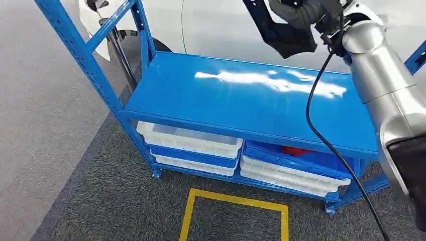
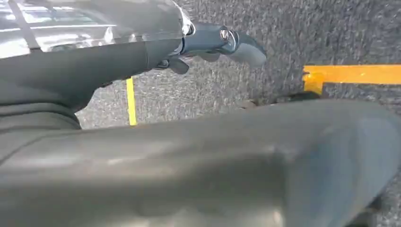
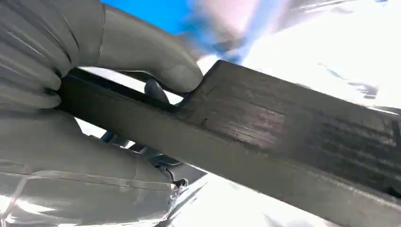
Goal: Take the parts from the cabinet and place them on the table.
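Right hand (image 3: 94,94) grips a flat, dark, rough-grained part (image 3: 283,137); left hand's (image 2: 222,42) state unclear above grey carpet (image 2: 331,33).

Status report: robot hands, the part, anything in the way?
Right robot hand grips dark part, raised over blue shelf. Left robot hand empty, hanging near floor. Shelf top bare.

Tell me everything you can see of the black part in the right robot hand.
The black part is a flat, dark, matte bar with a stepped notch along one edge; its surface looks finely ridged, perhaps plastic. The right robot hand grips one end, thumb over the notch. In the head view the part is raised above the far edge of the blue shelf, touching nothing else. Its far end is out of frame.
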